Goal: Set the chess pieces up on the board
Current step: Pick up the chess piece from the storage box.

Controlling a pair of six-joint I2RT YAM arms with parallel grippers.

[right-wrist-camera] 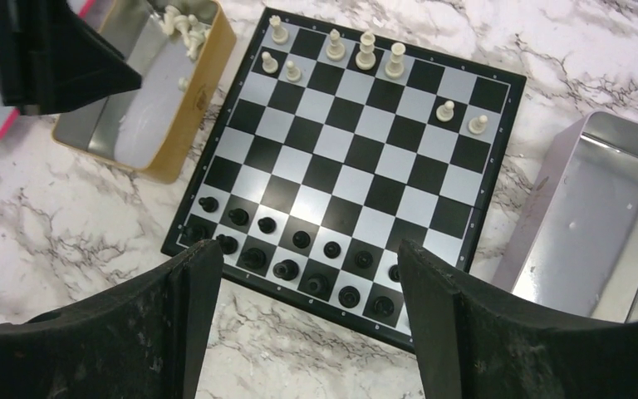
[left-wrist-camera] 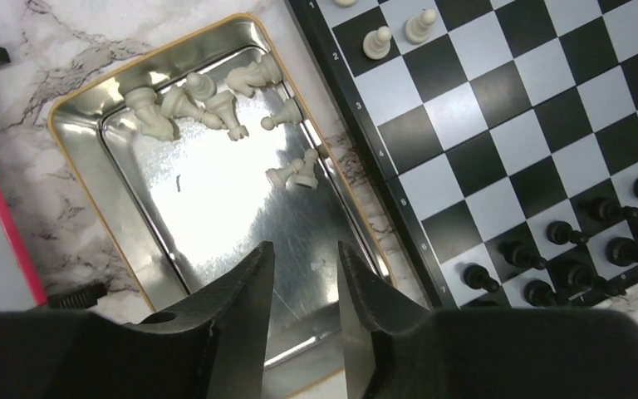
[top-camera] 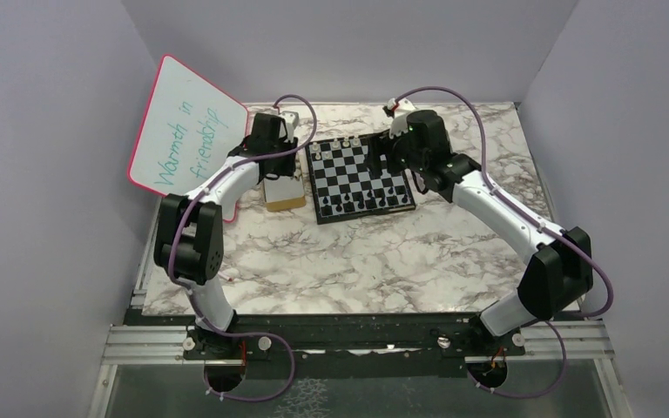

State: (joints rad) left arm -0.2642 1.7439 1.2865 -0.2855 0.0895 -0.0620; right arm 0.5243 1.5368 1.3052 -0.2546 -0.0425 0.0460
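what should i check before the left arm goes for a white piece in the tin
1. Left end effector holds nothing, jaws partly open: ok.
2. It hangs over the tin: ok.
3. White pieces in the tin upright for picking: not ok, they lie tipped and bunched.
4. Free squares at the white end of the board: ok.
5. Right end effector open, above the board, holding nothing: ok.
6. Black pieces all placed: cannot tell, some hidden.
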